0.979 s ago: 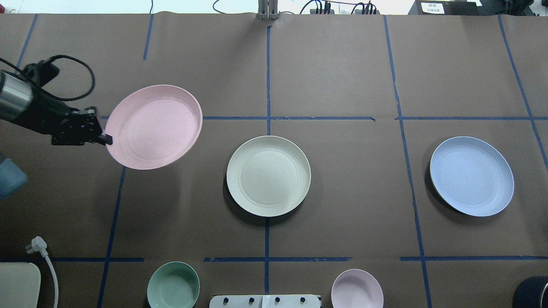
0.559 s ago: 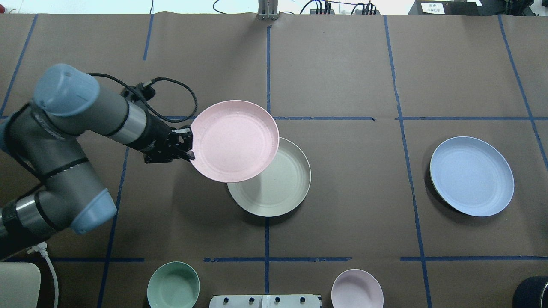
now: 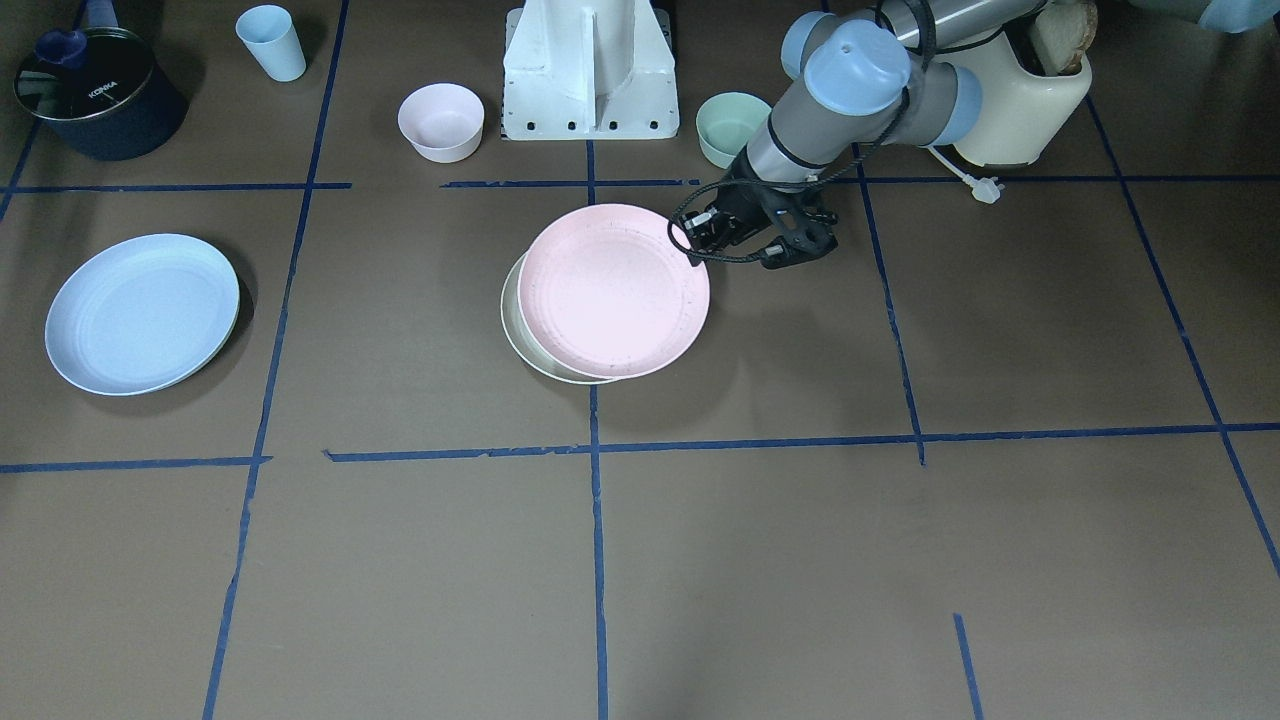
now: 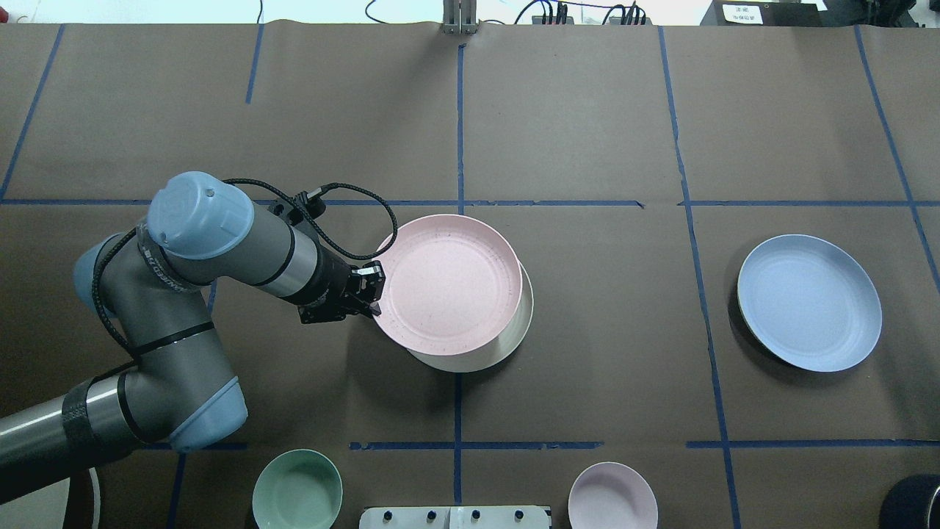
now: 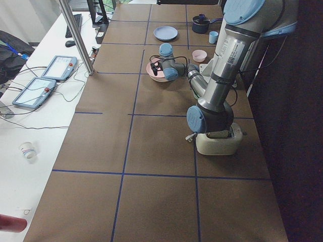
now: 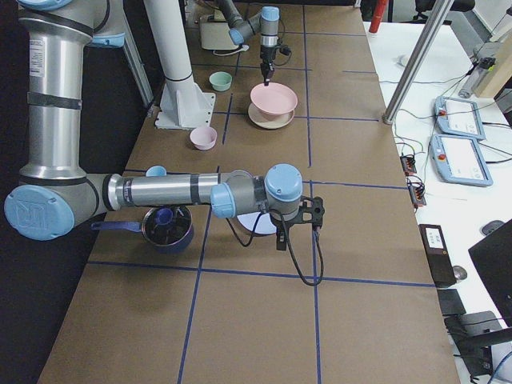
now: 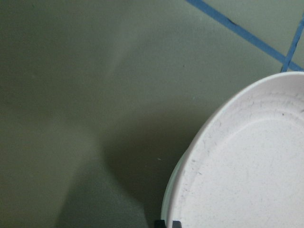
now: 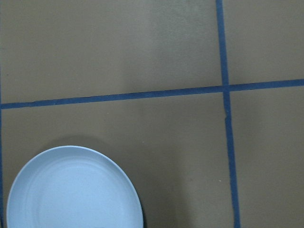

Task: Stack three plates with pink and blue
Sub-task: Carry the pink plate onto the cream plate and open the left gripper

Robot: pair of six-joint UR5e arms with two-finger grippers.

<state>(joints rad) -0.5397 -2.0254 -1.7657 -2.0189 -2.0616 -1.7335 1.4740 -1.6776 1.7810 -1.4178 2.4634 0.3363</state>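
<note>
"KONKA" in white on the lid of the dark pot (image 3: 95, 95), other labels too small to read

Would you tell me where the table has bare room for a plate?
Bare: between the cream plate and the blue plate, and the whole strip beyond the far tape line. Crowded: the near edge with the green bowl and pink bowl, and by the left gripper on the pink plate.
</note>
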